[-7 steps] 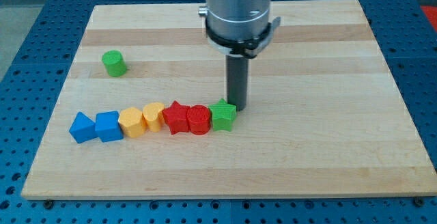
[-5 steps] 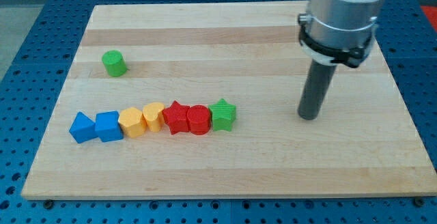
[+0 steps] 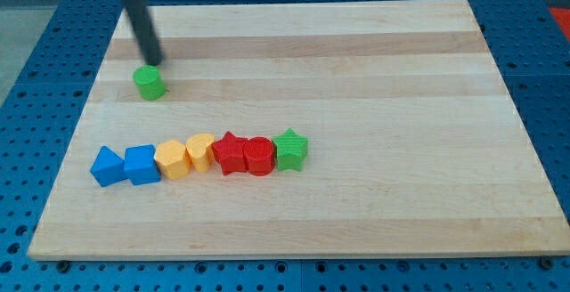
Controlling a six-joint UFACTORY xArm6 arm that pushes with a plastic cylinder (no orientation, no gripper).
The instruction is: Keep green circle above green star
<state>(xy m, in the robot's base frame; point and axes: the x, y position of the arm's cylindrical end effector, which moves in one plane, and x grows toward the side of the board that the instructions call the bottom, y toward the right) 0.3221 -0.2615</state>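
Starting at the view's left: blue triangle, blue cube, my tip just above green circle, holding nothing; yellow pair, red star, red cylinder, green star lower right.

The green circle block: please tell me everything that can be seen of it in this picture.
The green circle block is a short, solid green cylinder, plastic by its look, standing upright on its flat base on the light wooden board. It sits alone near the view's upper left, far from the row of blocks and above and left of the green star block. My tip, the dark rod's lower end, stands just above it towards the view's top, very close; whether they touch cannot be told.
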